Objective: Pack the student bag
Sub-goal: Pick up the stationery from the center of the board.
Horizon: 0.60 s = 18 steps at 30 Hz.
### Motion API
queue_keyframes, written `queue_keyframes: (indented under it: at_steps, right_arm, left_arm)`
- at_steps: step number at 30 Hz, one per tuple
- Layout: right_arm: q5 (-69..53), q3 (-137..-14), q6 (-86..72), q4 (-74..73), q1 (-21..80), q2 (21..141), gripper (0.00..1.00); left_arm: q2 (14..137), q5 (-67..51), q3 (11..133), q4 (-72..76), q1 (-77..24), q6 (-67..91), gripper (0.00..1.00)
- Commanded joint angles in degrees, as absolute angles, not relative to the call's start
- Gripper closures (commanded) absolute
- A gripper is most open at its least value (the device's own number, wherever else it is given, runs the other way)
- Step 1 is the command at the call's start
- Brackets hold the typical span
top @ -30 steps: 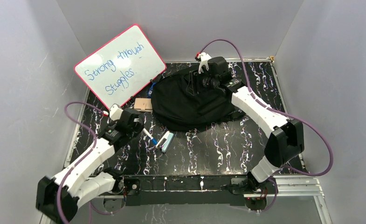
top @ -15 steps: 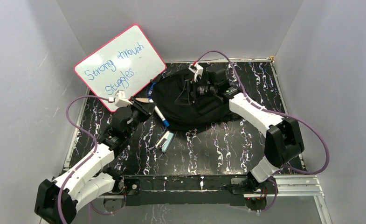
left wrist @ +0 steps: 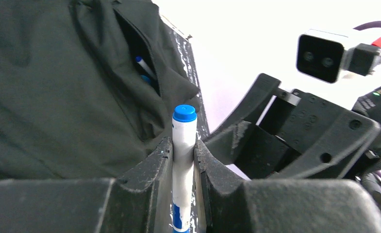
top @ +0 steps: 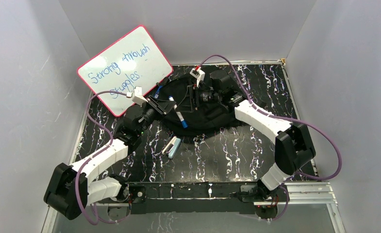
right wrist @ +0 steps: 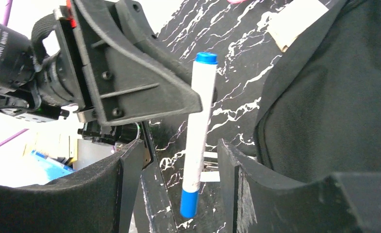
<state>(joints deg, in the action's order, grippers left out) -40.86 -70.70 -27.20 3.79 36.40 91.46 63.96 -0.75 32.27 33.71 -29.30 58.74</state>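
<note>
Black fabric marks the student bag, slumped at the far middle of the table. Your left gripper is clamped on a white marker with blue ends, carried over the bag's left flank just short of an open zip slit (a pen already shows inside). Your right gripper stands wide apart and holds nothing, close beside the left one. The step in hand looks like stowing the marker. The next move calls for tipping one end into the slit, which is narrow and slack. Room is tight between the two grippers and toward the whiteboard. The near table offers more, apart from a small item.
</note>
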Motion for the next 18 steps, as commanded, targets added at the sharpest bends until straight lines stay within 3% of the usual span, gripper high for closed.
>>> queue_keyframes:
  at_steps: [1, 5, 13, 18]
  right_arm:
    - [-37.5, -71.4, -26.6, 5.4, 36.3, 92.2, 0.37]
    - [-38.1, -71.5, -26.6, 6.0, 36.2, 93.2, 0.43]
    - [-38.3, -71.8, -26.5, 6.0, 36.2, 93.5, 0.74]
    - [-38.5, -72.0, -26.3, 5.6, 36.2, 93.7, 0.86]
  left_arm:
    - [64.0, -5.0, 35.6, 39.1, -28.8, 60.0, 1.0]
    - [64.4, -5.5, 35.7, 39.4, -28.8, 60.9, 1.0]
    - [65.7, -6.3, 35.8, 40.0, -28.8, 61.2, 1.0]
    - [67.4, -7.9, 36.4, 40.0, -28.8, 61.4, 0.77]
